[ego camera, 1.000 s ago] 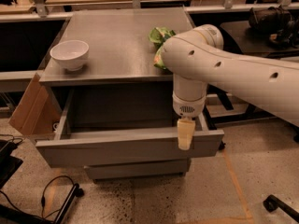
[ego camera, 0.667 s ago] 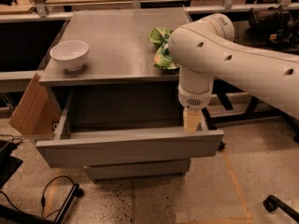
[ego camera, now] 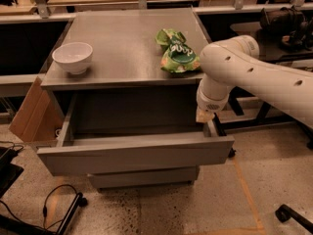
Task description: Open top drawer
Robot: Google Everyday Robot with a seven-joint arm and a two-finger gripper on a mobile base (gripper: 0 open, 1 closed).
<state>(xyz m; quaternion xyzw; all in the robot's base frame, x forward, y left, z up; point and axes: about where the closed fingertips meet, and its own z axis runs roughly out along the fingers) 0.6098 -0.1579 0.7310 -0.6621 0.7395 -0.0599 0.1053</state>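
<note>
Taking stock, item by item.

1. Claw (ego camera: 204,116): at the end of my one arm (ego camera: 254,75). It hangs at the right side of the cabinet, just under the edge of the top (ego camera: 122,38) and over the drawer's right wall, near its back. Only a tan tip shows below the wrist. Whether the claw is spread or pressed together I cannot tell. Nothing shows in its grip.

2. Drawer (ego camera: 132,153): the uppermost of the stack, standing well out from the cabinet. Its grey box is open to view and looks bare inside. The plain front panel sits nearest the camera.

3. Key relation: the drawer's long axis runs left to right across the view. The front panel lies forward of the claw and mostly to its left. The claw is beside the right rear part of the box, apart from the front panel. Whether it touches the side wall I cannot tell. By my judgement the opening is done or nearly so, and any further pull would run straight out toward the camera.

4. Lower drawer (ego camera: 142,176): shut, beneath the open one.

5. Bowl (ego camera: 72,57): white, upright, at the left front of the top.

6. Bag (ego camera: 177,55): green, crumpled, at the right of the top, close to my arm.

7. Cardboard (ego camera: 29,114): leaning at the cabinet's left side.
</note>
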